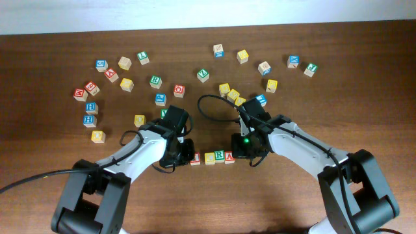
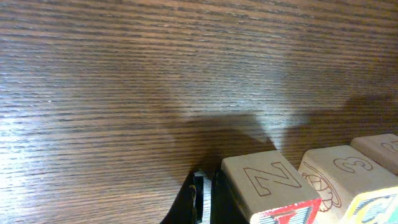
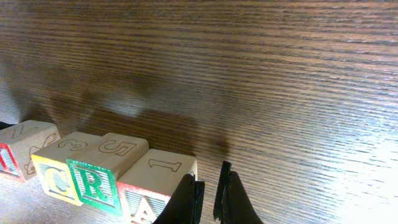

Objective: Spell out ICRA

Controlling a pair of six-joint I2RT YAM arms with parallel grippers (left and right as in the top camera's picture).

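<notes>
Four letter blocks stand in a row on the wooden table: I (image 1: 195, 158), C (image 1: 209, 158), R (image 1: 220, 155), A (image 1: 229, 156). My left gripper (image 1: 184, 154) sits at the row's left end. In the left wrist view its fingers (image 2: 202, 196) are shut and empty, right beside the I block (image 2: 267, 180). My right gripper (image 1: 242, 151) sits at the row's right end. In the right wrist view its fingers (image 3: 208, 193) are closed to a thin gap, hold nothing, and rest against the A block (image 3: 152, 180). The R block (image 3: 102, 174) and C block (image 3: 59, 168) follow to its left.
Many loose letter blocks lie scattered across the far half of the table, such as a yellow one (image 1: 97, 136) at the left, a green one (image 1: 155, 81) in the middle and a blue one (image 1: 293, 62) at the right. Cables run over both arms.
</notes>
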